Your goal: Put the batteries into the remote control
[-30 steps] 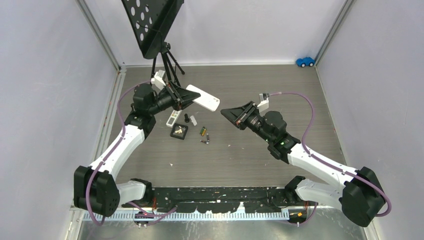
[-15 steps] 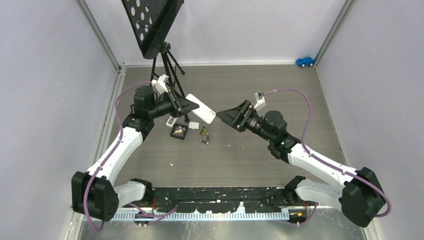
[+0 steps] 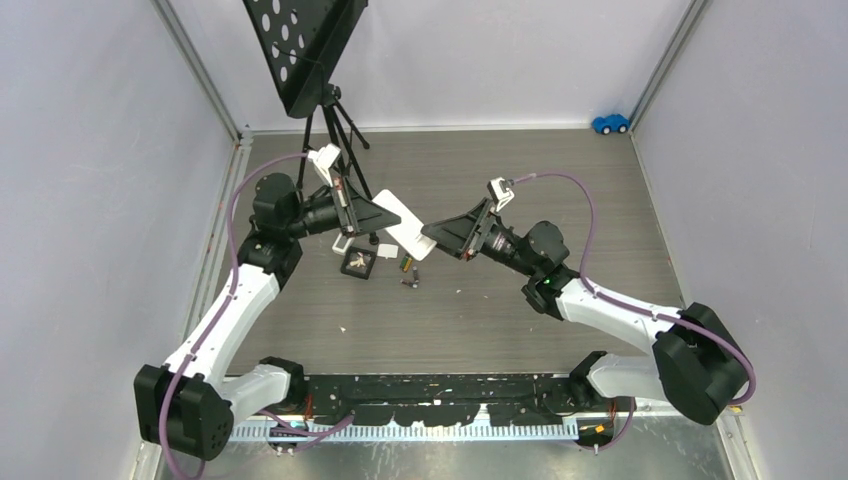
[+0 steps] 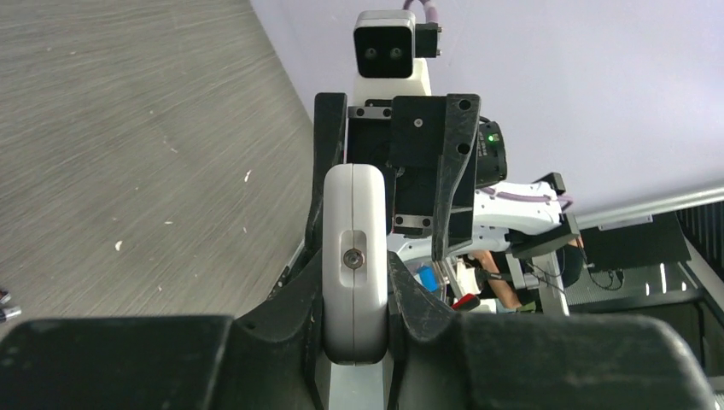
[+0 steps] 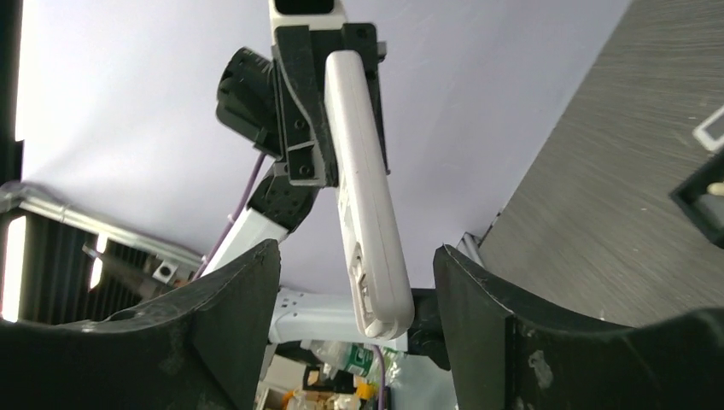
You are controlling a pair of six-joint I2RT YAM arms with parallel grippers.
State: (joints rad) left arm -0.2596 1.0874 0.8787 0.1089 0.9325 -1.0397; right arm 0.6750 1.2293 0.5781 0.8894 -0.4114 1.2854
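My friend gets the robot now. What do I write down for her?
Grippers: the left gripper is shut on the white remote, holding it up off the table. The right gripper is open, with its jaws on either side of the remote's free end, not gripping.
Things: the batteries lie on the table near the small black tray; none is held.
Done: remote lifted.
Left: pick up each battery and load it into the remote.

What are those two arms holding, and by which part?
The left pincer grips the white remote by one end. The right pincer stands open around the other end, holding nothing.
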